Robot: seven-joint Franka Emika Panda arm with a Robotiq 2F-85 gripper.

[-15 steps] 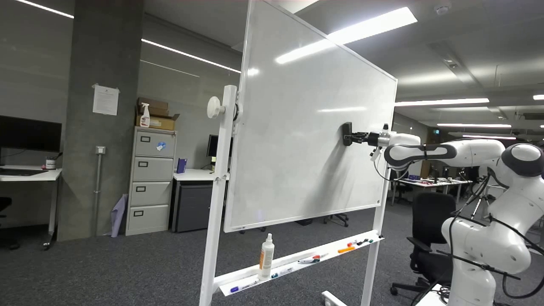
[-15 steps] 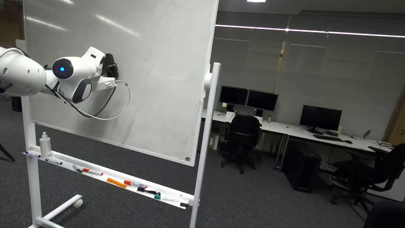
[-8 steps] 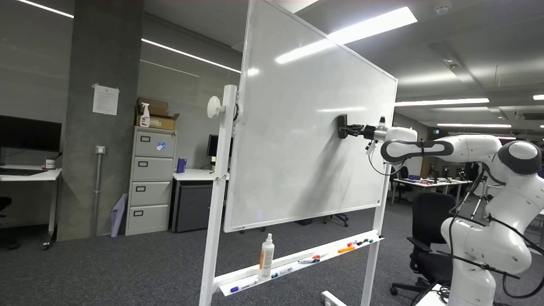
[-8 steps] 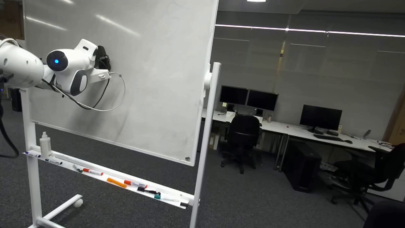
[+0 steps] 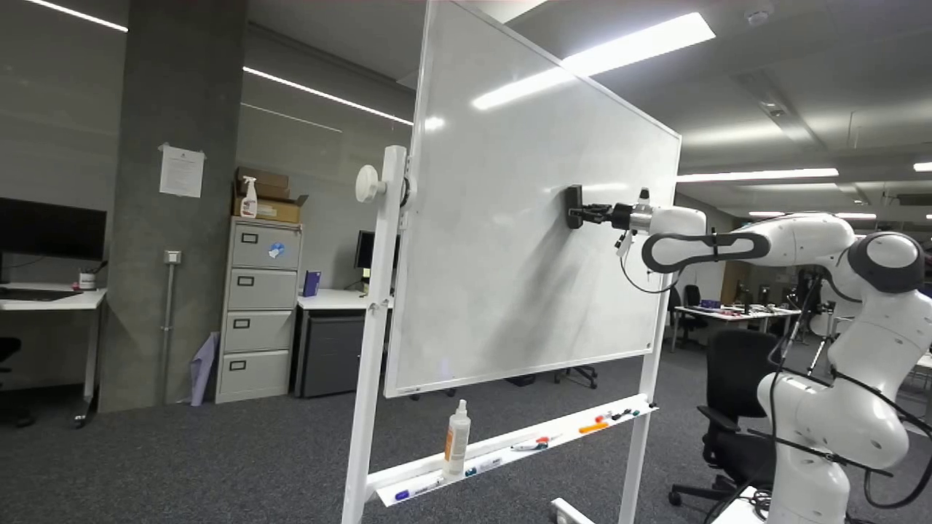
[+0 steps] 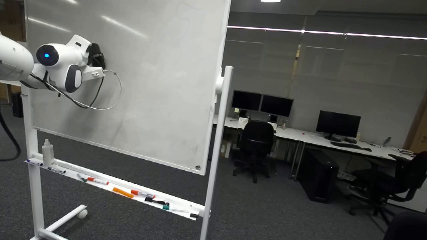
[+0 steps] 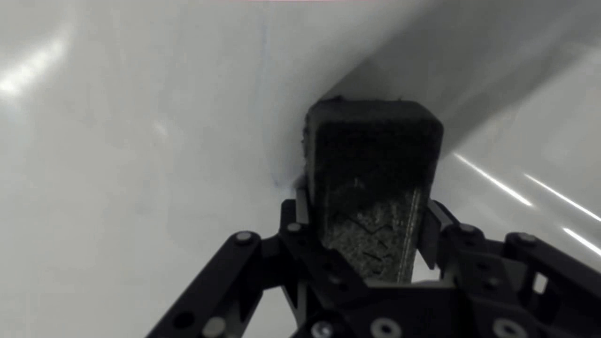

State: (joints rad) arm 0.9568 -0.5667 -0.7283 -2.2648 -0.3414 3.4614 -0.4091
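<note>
Kim: What are you holding?

Me: A black block point(image 7: 375, 150), and it looks like a board eraser. I have it in my gripper point(image 7: 368, 220).

Kim: And your fingers point(image 7: 302, 209)?

Me: They're clamped on the block, one on each long side. In the wrist view, one end of it sticks out past them.

Kim: Where is the block, then?

Me: Up at the face of the whiteboard point(image 5: 473, 276), about half way between the top and bottom edges. It looks like it's touching, but I can't see the side that faces the board. A long dark shadow point(image 5: 535, 298) runs down the board below it.

Kim: What's under the board?

Me: A white tray point(image 5: 404, 474) on the same stand point(image 5: 371, 342). A white bottle point(image 5: 456, 444) stands upright near one end of it. Farther along lies an orange pen point(image 6: 122, 192), with a red-and-white pen point(image 6: 143, 194) just beside it.

Kim: What else do you see?

Me: My arm point(image 5: 808, 236) reaches over to the board. In an exterior view, I see a black chair point(image 5: 739, 371) near the bottom of the arm, and a grey cabinet point(image 5: 266, 331) well apart from it. In an exterior view, two dark screens point(image 6: 246, 100) stand on a desk point(image 6: 292, 134).
</note>
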